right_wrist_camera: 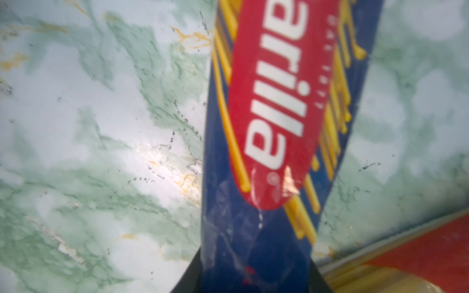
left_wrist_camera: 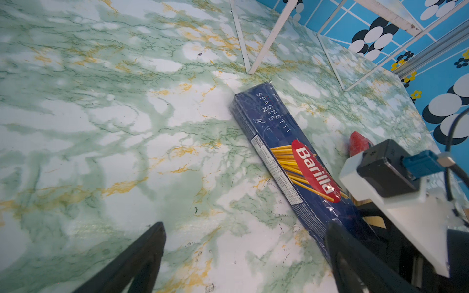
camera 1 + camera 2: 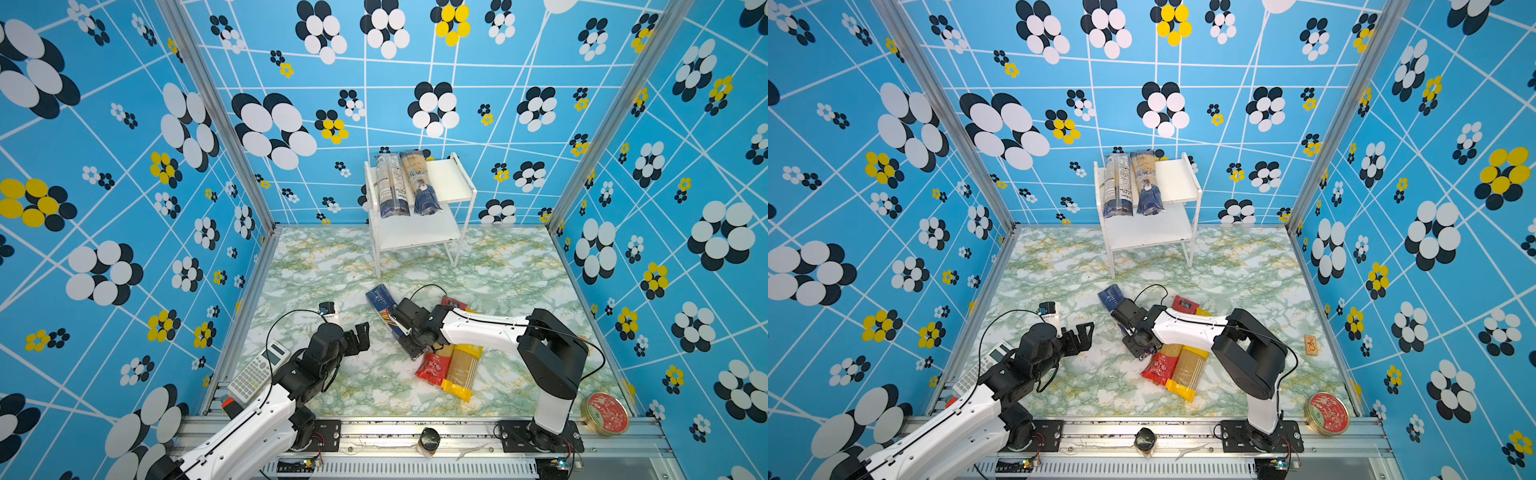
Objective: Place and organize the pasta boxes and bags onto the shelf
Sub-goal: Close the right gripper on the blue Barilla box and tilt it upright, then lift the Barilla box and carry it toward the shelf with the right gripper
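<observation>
My right tool (image 3: 401, 330) grips the Barilla pack (image 3: 380, 297) mid-table, ready to lift.

The table (image 3: 332, 266) carries the shelf (image 3: 419, 235) at its far side. Two bags (image 3: 405, 185) lie side by side on the left of its top board, with the right part and the lower board bare. The Barilla pack lies angled near the middle, far end toward the shelf, left of the red bag (image 3: 434, 365) and yellow bag (image 3: 461, 370). My jaws are closed narrow across it, just near of its red logo, so I'd lift level, as the long far end may droop, then lay it beside the two bags. My left tool (image 3: 361, 336) hangs wide open and empty, left of the pack.
</observation>
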Motion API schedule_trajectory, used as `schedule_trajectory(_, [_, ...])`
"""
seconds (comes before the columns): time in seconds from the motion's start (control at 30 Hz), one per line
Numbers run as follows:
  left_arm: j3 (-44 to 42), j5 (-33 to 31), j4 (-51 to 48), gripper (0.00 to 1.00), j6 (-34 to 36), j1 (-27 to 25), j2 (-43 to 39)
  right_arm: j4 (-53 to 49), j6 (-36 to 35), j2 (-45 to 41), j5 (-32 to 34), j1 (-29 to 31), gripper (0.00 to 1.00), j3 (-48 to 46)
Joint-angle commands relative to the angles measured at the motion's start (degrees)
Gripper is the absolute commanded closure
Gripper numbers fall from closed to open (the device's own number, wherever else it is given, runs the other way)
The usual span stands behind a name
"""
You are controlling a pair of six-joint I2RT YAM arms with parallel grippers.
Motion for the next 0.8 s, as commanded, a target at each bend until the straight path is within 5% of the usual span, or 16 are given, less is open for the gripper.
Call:
schedule_trajectory(0.0, [0.42,0.52,0.97,0.01,-0.66,0.47,0.12,-2.3,-2.09,-1.61,-0.46,-0.53,0.73,0.24])
schedule_trajectory(0.37, [0.26,0.57,1.32,0.01,-0.66,0.67,0.14,-6.95,-1.98,-3.07,-2.98,-2.24,0.99,4.28])
schedule_trajectory(0.77, [0.06,0.44,1.08,0.01,-0.98,0.75,-0.5,-8.19,-1.52,-9.12,-4.48,-3.81,1.0,4.94])
